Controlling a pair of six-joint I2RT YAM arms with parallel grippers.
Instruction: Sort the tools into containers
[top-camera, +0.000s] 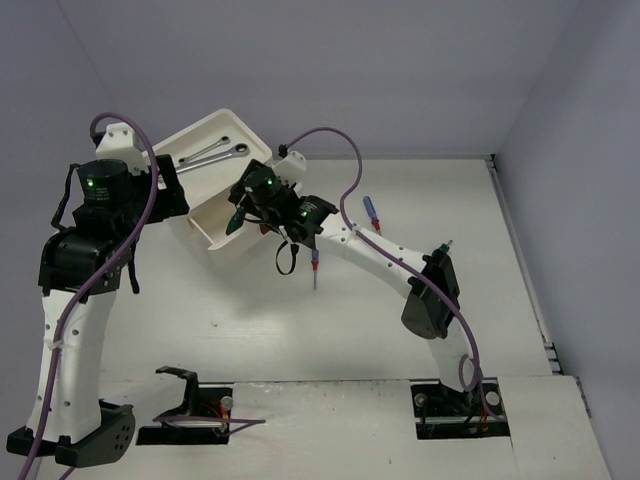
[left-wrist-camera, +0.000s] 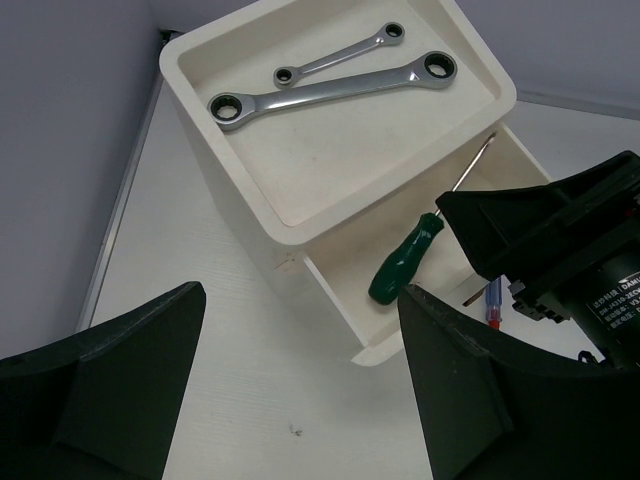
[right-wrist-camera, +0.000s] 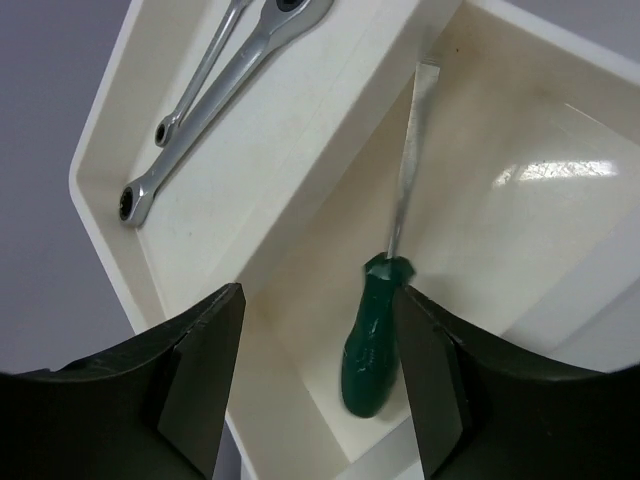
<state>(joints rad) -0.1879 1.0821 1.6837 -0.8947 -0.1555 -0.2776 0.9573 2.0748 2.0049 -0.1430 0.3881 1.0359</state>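
The white drawer box (top-camera: 205, 128) stands at the back left, with two silver ratchet wrenches (top-camera: 215, 153) in its top tray. One drawer (top-camera: 212, 238) is pulled open, and a green-handled screwdriver (top-camera: 235, 221) lies inside it. My right gripper (top-camera: 245, 203) hovers open over that drawer. In the right wrist view the screwdriver (right-wrist-camera: 372, 340) lies free beside the right finger (right-wrist-camera: 440, 380). My left gripper (top-camera: 172, 192) is open and empty beside the box. Its view shows the tray (left-wrist-camera: 470, 60), the wrenches (left-wrist-camera: 330, 90) and the screwdriver (left-wrist-camera: 404, 265).
A blue-handled screwdriver (top-camera: 370, 211) lies on the table right of the box and also shows in the left wrist view (left-wrist-camera: 492, 302). Another blue-handled screwdriver (top-camera: 316, 268) lies below my right forearm. A green-tipped tool (top-camera: 444, 246) sits by the right elbow.
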